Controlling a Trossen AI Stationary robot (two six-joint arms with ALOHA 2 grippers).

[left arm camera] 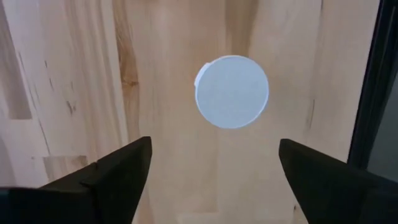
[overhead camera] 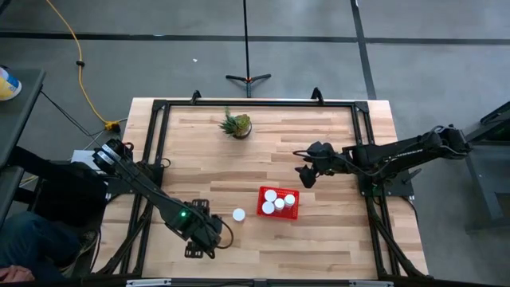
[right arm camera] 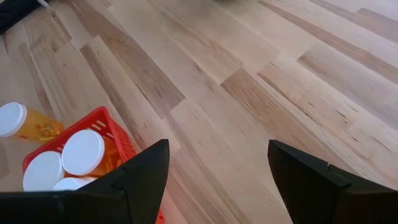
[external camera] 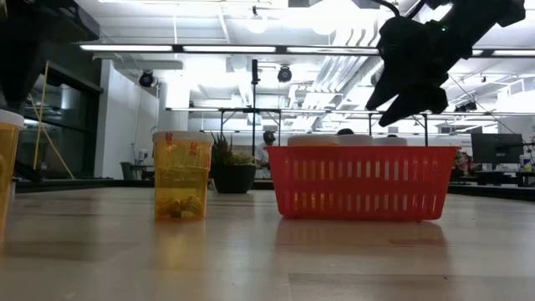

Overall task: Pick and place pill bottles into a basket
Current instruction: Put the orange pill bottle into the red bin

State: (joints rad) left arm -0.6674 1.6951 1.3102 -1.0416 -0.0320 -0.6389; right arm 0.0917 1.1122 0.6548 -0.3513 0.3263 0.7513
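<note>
Six pill bottles [overhead camera: 238, 214], perhaps; one basket [overhead camera: 292, 213]; one plant [overhead camera: 237, 125].

In the low view a bottle [external camera: 7, 171] at 9 o'clock is cut by the edge; the basket [external camera: 361, 182] wall hides its bottles' bodies.

A pale wooden worktop [overhead camera: 319, 135] in a black frame carries a red basket [overhead camera: 278, 212] with white-capped bottles inside, one lone bottle [overhead camera: 238, 214] just beside the basket, and a potted plant [overhead camera: 237, 125] near the far edge.
</note>
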